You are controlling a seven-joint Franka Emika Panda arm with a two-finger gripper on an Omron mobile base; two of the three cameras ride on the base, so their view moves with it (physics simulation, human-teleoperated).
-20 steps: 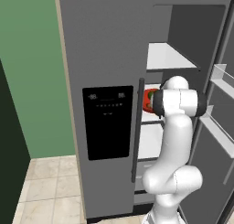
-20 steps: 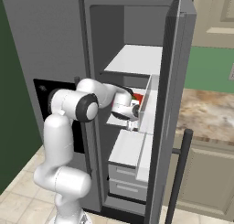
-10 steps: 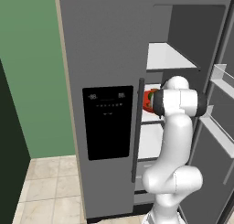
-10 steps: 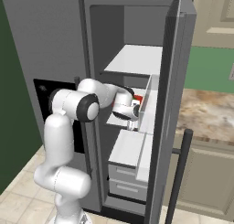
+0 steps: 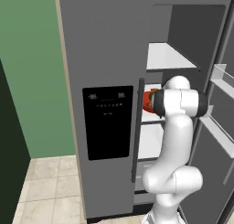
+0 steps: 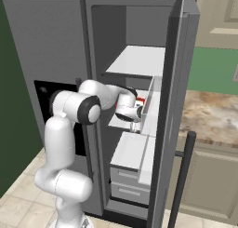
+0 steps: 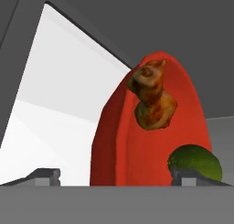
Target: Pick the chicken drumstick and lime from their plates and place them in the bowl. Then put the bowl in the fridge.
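The arm was seen reaching into the open right compartment of the grey fridge [image 5: 105,58], whose left door, with its black dispenser panel [image 5: 109,121] and long vertical handle [image 5: 137,127], was shut. In the left base view a sliver of the red bowl [image 5: 148,101] was visible at mid height, just past the handle and partly hidden behind the arm's dark wrist joint. In the right base view the tool [image 6: 135,125] was found at the level of the white middle shelf [image 6: 122,121], below the upper shelf [image 6: 137,62] and above the white drawers [image 6: 130,152]; a small red edge of the bowl [image 6: 141,102] was glimpsed beside the wrist, next to the clear bin on the open right door [image 6: 151,106].

In the hand view the bowl [image 7: 137,159] was seen edge-on, its rim lying between the two finger tips [image 7: 45,176], so the tool was taken to be open around the bowl's rim. The chicken drumstick [image 7: 151,102] was seen lying inside the bowl, its thin end pointing towards the top of that view. The lime [image 7: 195,162] was seen lower in the bowl, partly covered by one finger tip. White shelf surface and grey fridge wall were visible behind the bowl. Whether the bowl was touching the shelf could not be told.
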